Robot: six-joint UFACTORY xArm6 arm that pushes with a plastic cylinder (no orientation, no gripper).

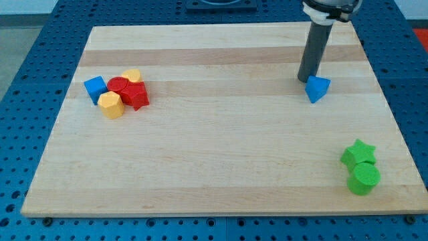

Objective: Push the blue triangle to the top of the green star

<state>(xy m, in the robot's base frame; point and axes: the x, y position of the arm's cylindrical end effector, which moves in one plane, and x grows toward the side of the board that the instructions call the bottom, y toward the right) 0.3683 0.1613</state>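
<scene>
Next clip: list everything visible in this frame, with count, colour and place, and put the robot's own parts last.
wooden board: 1, pale wood, fills most of the view.
blue perforated table surface: 1, blue, around the board.
blue triangle block: 1, blue, upper part of the view's right.
green star block: 1, green, lower part of the view's right, touching the cylinder below it.
green cylinder block: 1, green, near the board's bottom right edge.
blue cube block: 1, blue, view's left, at the left end of the cluster.
red blocks: 2, red, middle of the left cluster; shapes unclear.
yellow blocks: 2, yellow, one at the cluster's bottom, one at its top.
dark rod: 1, dark grey, descends from the view's top.
my tip: 1, just left of and above the blue triangle, apparently touching it.
</scene>
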